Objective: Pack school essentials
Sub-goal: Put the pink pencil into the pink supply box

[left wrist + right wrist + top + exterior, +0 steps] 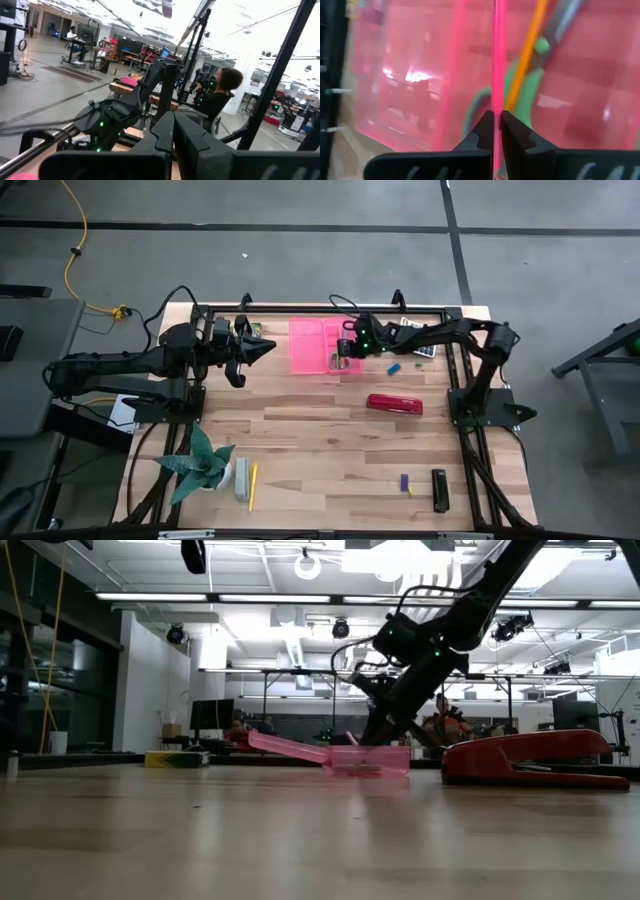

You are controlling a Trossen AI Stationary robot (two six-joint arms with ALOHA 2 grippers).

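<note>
A translucent pink case [316, 345] lies open at the table's [330, 440] far edge, green-handled scissors [530, 95] and an orange pencil [527, 55] inside. The right hand [495, 125] pinches a pink pencil; the left hand [262, 348] hovers closed, empty. Bare wood stretches nearer.

Green-handled scissors [530, 85] inside pink case [312, 343].

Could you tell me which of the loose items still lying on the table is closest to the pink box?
The small blue piece, just right of the pink box. The red stapler lies further toward the front; the yellow pencil, purple piece and black piece lie at the front edge.
</note>
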